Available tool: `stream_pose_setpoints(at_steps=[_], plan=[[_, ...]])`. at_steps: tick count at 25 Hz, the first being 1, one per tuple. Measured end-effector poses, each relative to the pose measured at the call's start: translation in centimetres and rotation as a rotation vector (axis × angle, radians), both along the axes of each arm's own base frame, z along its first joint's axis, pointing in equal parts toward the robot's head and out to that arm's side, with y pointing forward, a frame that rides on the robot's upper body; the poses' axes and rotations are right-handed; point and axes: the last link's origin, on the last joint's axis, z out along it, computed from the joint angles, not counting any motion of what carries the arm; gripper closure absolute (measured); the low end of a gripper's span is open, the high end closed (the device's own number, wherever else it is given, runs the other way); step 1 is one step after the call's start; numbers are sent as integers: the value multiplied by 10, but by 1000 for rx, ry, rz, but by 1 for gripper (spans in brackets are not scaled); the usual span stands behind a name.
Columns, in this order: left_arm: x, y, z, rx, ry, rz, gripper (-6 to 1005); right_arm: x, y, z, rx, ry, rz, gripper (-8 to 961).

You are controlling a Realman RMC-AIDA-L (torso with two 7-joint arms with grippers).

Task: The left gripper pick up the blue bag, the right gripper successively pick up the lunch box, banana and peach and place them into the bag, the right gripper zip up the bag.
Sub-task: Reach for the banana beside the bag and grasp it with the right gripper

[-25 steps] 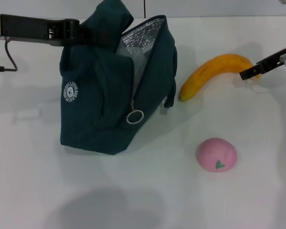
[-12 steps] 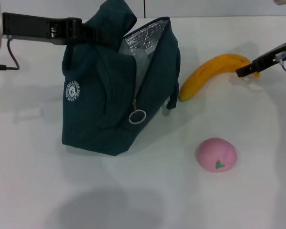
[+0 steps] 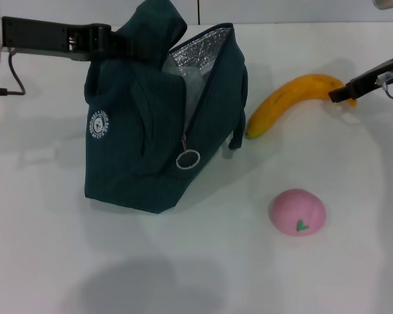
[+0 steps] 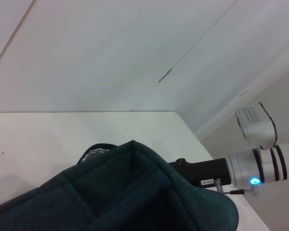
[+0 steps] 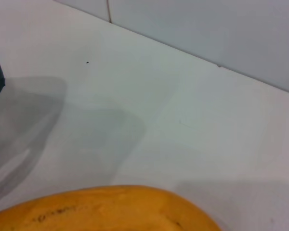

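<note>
Right end effector [image 3: 344, 97]: reaching in from the right edge of the head view, its black tip is sitting at the banana's far right end; whether its fingers are spread or closing on the fruit, I cannot tell.
Banana [image 3: 295, 101]: lying on the white surface [image 3: 183, 261] in the upper right of the head view, its long axis is running from lower left beside the bag up to the right, so the near end for this arm is the right one.
Left end effector [image 3: 128, 47]: coming in from the upper left, it is pinching the top fabric of the blue bag [image 3: 144, 137] and holding it upright with the foil mouth open.
Peach [image 3: 297, 212]: resting lower right, well apart from both arms.
Lunch box: not discernible for certain; which item this is, I cannot tell.
Judgement: the right arm is much nearer the banana, and the bag's mouth is lying to its left.
</note>
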Motion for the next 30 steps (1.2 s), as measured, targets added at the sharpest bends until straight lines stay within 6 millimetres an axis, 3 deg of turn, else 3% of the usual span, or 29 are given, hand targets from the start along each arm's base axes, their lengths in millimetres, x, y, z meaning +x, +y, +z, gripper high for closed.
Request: stream_pose_setpoints(at_steps=[12, 30], plan=[[0, 0, 0, 1, 1, -1, 963, 2, -1, 0, 4, -1, -3, 518], [0, 0, 1, 3, 1, -1, 963, 3, -3, -5, -10, -9, 10, 565]])
